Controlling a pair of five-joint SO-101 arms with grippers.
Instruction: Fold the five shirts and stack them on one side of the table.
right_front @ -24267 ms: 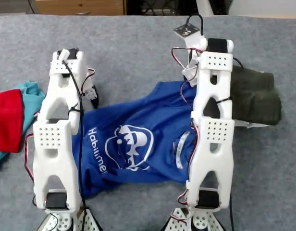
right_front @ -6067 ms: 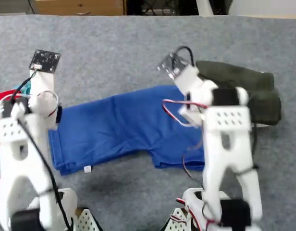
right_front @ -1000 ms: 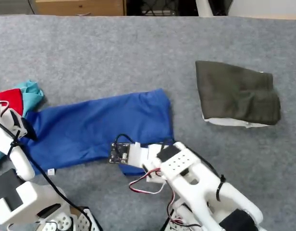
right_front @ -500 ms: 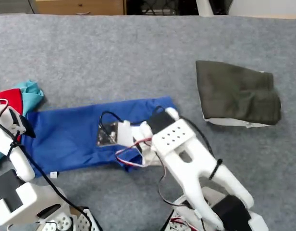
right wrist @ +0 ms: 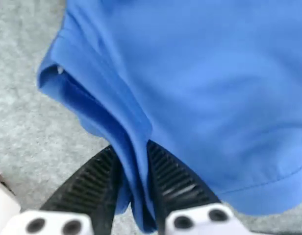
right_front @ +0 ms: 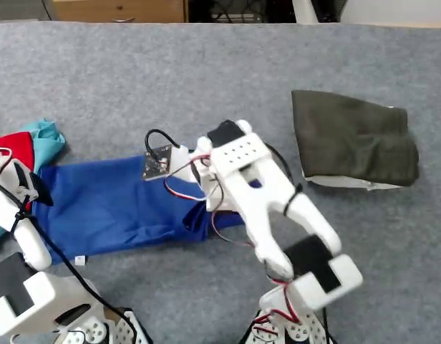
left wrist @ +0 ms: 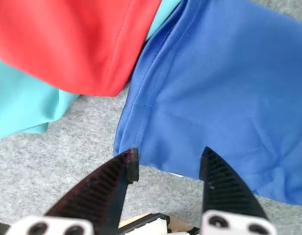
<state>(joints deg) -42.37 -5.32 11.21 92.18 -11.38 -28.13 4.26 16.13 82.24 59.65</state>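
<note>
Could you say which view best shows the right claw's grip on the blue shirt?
Right wrist view: the right claw pinches a fold of the blue shirt. From above, the arm covers it; the left wrist view shows another corner.

High view: overhead, looking down on the whole table (right_front: 206, 79).
Left wrist: close over the blue shirt (left wrist: 229, 98).
Right wrist: closer, same shirt.

Bench (right_front: 170, 72): spread edge to edge with a grey cover of felt-like nap.
Grey cover (left wrist: 48, 156): lay flat and close beneath the left wrist view, and likewise in the right wrist view.
Wooden unit (right_front: 120, 10): light brown, stood beyond the bench's far edge.
Dark opening (right_front: 235, 10): sat just beside the wooden unit, behind the same far edge.
White panel (right_front: 392, 8): occupied the far corner past the dark opening.
</note>
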